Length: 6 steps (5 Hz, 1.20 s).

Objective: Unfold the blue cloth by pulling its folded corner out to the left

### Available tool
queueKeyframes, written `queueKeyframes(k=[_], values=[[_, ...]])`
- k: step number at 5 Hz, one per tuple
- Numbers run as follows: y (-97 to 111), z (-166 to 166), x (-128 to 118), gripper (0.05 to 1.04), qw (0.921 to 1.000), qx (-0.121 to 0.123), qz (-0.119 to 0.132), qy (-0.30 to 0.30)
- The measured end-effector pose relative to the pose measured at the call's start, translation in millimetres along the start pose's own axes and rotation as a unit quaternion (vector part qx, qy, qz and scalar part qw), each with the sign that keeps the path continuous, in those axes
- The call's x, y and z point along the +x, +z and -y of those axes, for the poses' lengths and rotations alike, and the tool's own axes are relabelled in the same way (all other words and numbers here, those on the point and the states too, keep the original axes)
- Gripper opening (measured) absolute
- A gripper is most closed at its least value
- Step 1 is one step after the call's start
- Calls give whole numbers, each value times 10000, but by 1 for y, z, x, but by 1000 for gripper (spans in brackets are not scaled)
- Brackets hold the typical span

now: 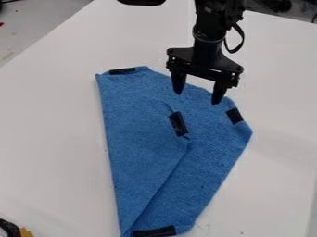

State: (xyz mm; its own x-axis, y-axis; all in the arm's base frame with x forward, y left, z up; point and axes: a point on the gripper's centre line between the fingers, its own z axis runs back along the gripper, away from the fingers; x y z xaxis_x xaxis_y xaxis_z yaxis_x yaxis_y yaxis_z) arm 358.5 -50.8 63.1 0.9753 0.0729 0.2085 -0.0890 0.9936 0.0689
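Note:
The black gripper (197, 96) hangs over the upper right part of a blue cloth (148, 139), its two fingers spread apart with nothing between them. Whether the fingertips touch the fabric, I cannot tell. The cloth lies on the white table with its left part folded over, the flap's edge running diagonally down to the bottom. Pieces of black tape (178, 123) mark several spots: one on the flap near the middle, others at the cloth's top left, right and bottom corners.
The white table (49, 125) extends around the cloth on both sides. At the lower left corner lies a black and yellow object (11, 228). A dark rounded object (142, 2) shows at the top edge, left of the arm.

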Motion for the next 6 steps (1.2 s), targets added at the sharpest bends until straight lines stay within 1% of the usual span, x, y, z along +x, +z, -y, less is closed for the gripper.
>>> queueKeyframes(k=[1,3,4,5,6], values=[[-12,0,-7,1001,9998,46,-177,12],[-35,-2,-27,1001,9999,-39,-89,132],[-38,-6,-27,952,9997,-128,-30,220],[-40,-4,-27,681,9995,-213,18,234],[-41,-6,-27,375,9992,-274,37,302]])
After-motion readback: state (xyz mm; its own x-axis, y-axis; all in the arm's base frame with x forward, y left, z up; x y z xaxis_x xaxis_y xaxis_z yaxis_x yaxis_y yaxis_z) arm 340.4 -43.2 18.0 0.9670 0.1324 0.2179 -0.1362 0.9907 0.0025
